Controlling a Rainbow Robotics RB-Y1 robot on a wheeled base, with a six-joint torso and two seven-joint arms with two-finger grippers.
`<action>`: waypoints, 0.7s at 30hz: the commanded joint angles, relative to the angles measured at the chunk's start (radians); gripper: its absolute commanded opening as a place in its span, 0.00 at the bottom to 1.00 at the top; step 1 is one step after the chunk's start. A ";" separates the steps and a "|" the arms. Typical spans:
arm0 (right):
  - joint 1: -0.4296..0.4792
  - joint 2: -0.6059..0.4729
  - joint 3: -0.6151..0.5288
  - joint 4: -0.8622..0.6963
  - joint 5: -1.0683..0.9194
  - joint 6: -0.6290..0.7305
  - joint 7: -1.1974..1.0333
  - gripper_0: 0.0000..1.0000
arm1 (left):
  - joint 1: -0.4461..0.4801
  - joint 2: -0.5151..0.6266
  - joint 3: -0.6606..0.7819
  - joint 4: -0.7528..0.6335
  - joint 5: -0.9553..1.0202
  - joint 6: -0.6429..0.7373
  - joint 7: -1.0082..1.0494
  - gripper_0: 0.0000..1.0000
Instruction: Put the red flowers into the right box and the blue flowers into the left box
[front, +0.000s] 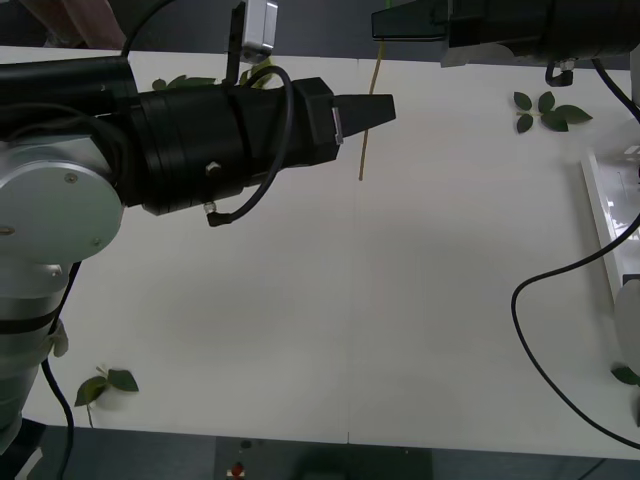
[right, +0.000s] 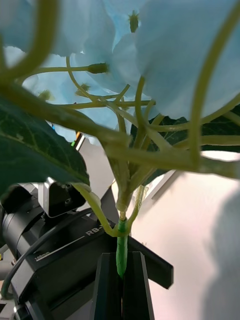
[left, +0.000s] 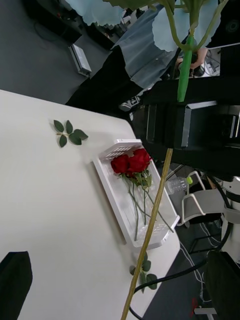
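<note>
My right gripper is shut on the green stem of a blue flower, whose pale bloom and big leaves spread above the black fingers. In the front view this gripper is at the table's far edge, and the flower's long stem hangs down from it. My left gripper is open, level with that stem and close beside it. From the left wrist, the stem hangs between its spread fingers. The red flowers lie in the right box. The left box is out of view.
Loose green leaf sprigs lie at the far right, the near left corner and behind the left arm. A black cable loops over the table's right side. The right box's rim runs along the right edge.
</note>
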 joint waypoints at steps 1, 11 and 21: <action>-0.032 -0.015 -0.006 -0.018 -0.015 -0.004 -0.025 0.00 | -0.058 0.007 -0.014 0.016 -0.013 -0.027 0.031 0.99; -0.032 -0.015 -0.006 -0.018 -0.015 -0.004 -0.025 0.00 | -0.073 0.007 -0.037 0.030 -0.023 -0.027 0.038 0.00; -0.032 -0.015 -0.006 -0.018 -0.015 -0.004 -0.025 0.00 | -0.073 0.007 -0.035 0.031 -0.029 -0.030 0.045 0.00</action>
